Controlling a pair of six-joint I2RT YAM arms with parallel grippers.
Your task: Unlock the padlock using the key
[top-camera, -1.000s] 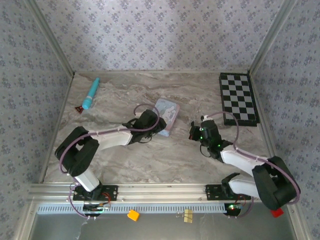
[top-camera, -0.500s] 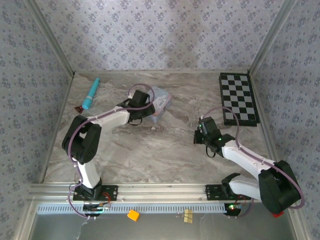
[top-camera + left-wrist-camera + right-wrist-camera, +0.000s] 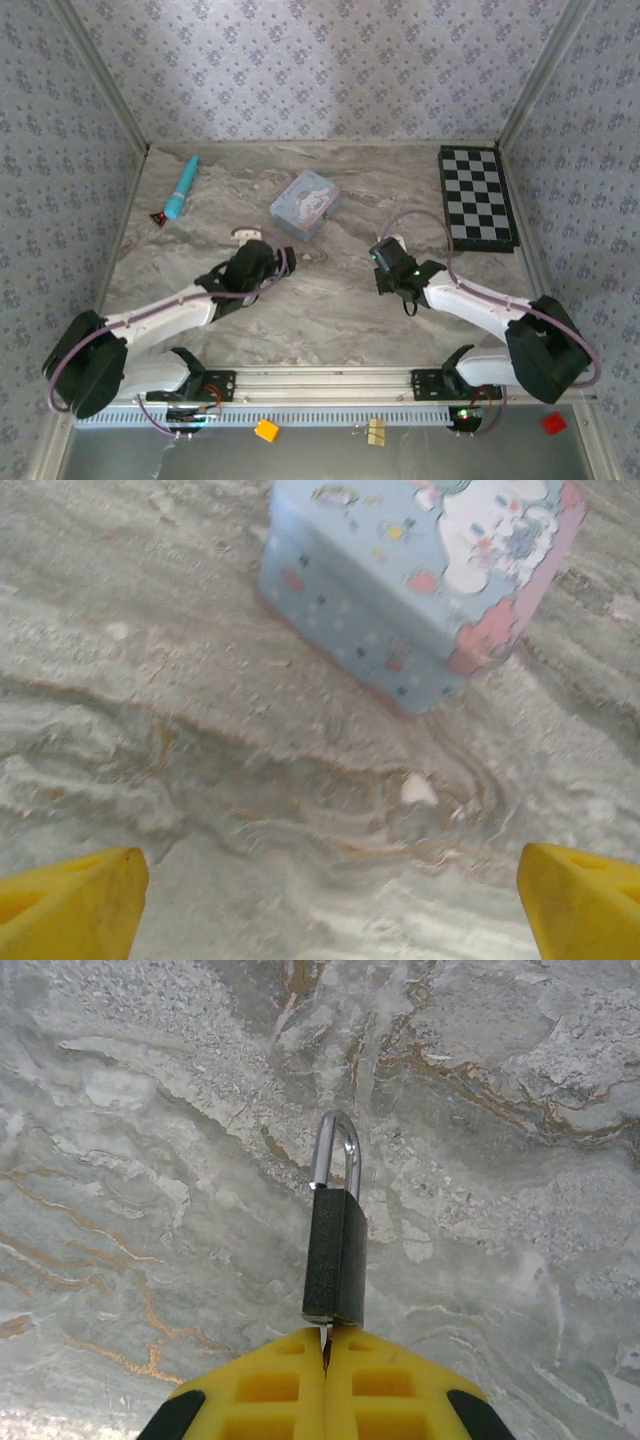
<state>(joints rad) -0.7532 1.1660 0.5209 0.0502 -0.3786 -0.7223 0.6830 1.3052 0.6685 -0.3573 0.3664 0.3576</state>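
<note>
Two arms reach over the marble desk [image 3: 330, 320] from its near edge. The right gripper [image 3: 325, 1345] is near the middle of the desk, a little toward the right edge, with its yellow fingers [image 3: 270, 1390] pressed together. They pinch a thin silvery blade that looks like the key [image 3: 325, 1333]. The blade runs straight into the base of the padlock [image 3: 335, 1260]. The padlock is a small black block whose base touches the fingertips, and its silvery shackle [image 3: 335, 1150] points away from them over the bare marble. Whether the shackle is sprung or seated cannot be told, nor whether the lock rests on the desk or is carried just above it. The left gripper [image 3: 330, 900] is left of the middle with its jaws spread wide and nothing between them. Its two yellow fingertips [image 3: 75, 900] show at the lower corners of the left wrist view. Just beyond it, toward the far edge, a pale blue cartoon-printed tin [image 3: 305, 205] sits apart from both grippers. A checkerboard [image 3: 477, 198] lies in the far right corner, and a teal pen-like stick [image 3: 182, 186] lies near the far left corner.
</note>
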